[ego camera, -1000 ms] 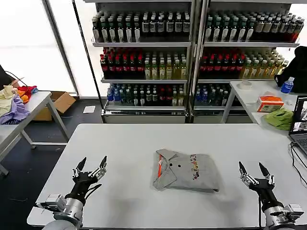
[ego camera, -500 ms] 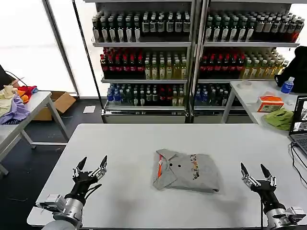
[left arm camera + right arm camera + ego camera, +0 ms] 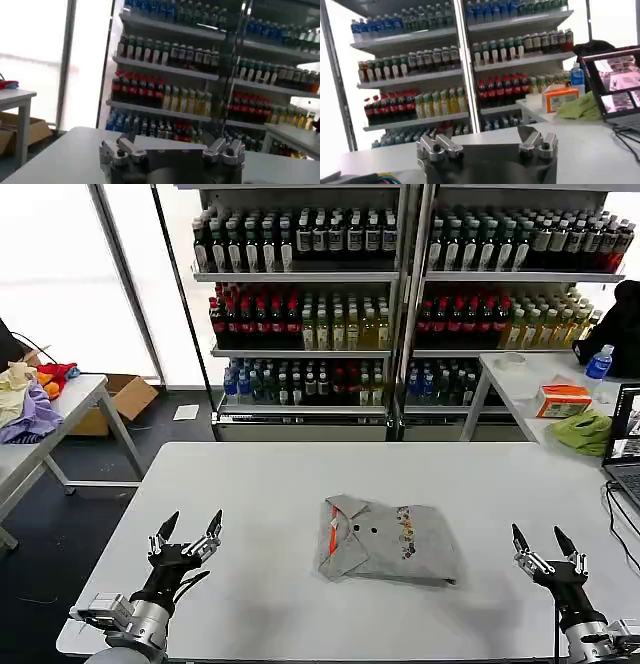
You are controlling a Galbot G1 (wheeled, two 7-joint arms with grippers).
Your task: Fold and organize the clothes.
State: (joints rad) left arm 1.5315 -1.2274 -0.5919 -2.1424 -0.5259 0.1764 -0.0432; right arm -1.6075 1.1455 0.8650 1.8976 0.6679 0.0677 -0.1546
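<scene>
From the head view, a folded grey shirt (image 3: 388, 542) lies mid-worktop (image 3: 260, 484), collar towards the left claw (image 3: 186, 527). Both wrist views face the bottle shelves (image 3: 165, 55) instead. The left claw and the right claw (image 3: 546, 544) are raised near the worktop's front corners, fingers spread apart, empty, well apart from the shirt.

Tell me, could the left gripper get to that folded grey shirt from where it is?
Probably yes: the left gripper is open, and only bare table lies between it and the folded shirt.
</scene>
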